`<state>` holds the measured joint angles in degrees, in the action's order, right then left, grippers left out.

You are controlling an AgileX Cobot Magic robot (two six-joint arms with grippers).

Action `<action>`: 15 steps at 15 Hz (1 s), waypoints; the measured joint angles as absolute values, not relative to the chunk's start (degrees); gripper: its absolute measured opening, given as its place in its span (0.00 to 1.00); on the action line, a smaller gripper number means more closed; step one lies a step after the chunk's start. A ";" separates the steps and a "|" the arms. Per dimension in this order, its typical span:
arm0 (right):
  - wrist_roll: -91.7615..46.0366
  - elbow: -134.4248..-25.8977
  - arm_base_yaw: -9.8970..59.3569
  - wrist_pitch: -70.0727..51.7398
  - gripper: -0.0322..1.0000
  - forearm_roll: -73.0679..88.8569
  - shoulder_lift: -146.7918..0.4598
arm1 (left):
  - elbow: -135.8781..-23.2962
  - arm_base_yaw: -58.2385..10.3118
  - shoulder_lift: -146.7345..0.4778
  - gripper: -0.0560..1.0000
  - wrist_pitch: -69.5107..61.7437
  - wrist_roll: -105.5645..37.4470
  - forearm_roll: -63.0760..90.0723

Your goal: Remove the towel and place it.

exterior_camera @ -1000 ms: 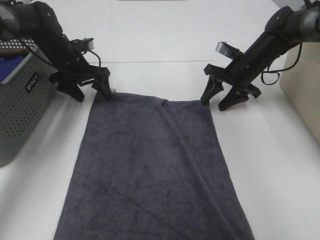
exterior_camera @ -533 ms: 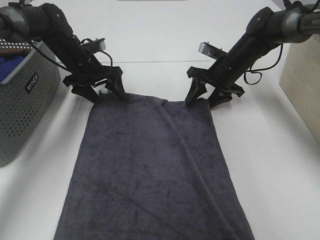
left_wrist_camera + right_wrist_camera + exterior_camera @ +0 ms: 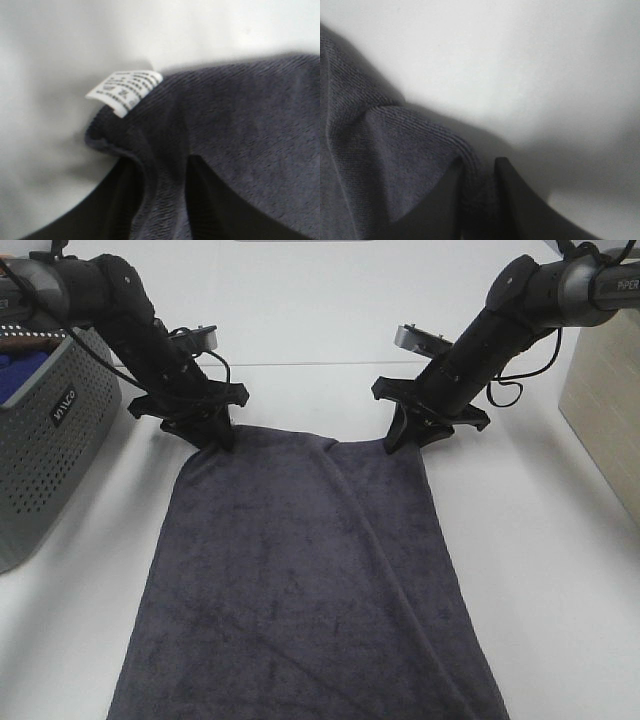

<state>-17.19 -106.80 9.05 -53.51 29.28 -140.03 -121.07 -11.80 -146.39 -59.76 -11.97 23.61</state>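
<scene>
The dark charcoal towel (image 3: 300, 580) lies flat on the white table, running from the far middle down to the near edge. My left gripper (image 3: 212, 435) is shut on its far left corner. In the left wrist view the towel (image 3: 240, 125) bunches between the dark fingers (image 3: 117, 200), with a white care label (image 3: 125, 90) sticking out by that corner. My right gripper (image 3: 405, 437) is shut on the far right corner. The right wrist view shows a fold of towel (image 3: 370, 160) pinched between the fingers (image 3: 520, 205).
A grey perforated basket (image 3: 50, 440) stands at the left edge with a blue fabric item (image 3: 20, 365) inside. A beige box (image 3: 605, 410) sits at the right edge. White table surface (image 3: 310, 320) stretches behind the arms.
Both grippers have come inward onto the towel's far corners and closed on them. The towel itself has barely shifted.
</scene>
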 joint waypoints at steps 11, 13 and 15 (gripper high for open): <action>-17.25 -106.80 9.05 -37.01 0.05 19.42 -134.76 | -126.17 -11.80 -146.39 0.06 -48.07 -12.89 19.82; -17.25 -106.80 9.05 -32.66 0.05 19.42 -134.70 | -129.37 -11.80 -146.39 0.06 -44.29 -12.95 19.82; -17.25 -106.80 9.05 -27.62 0.05 19.42 -134.70 | -130.41 -11.80 -146.39 0.06 -40.97 -13.06 19.31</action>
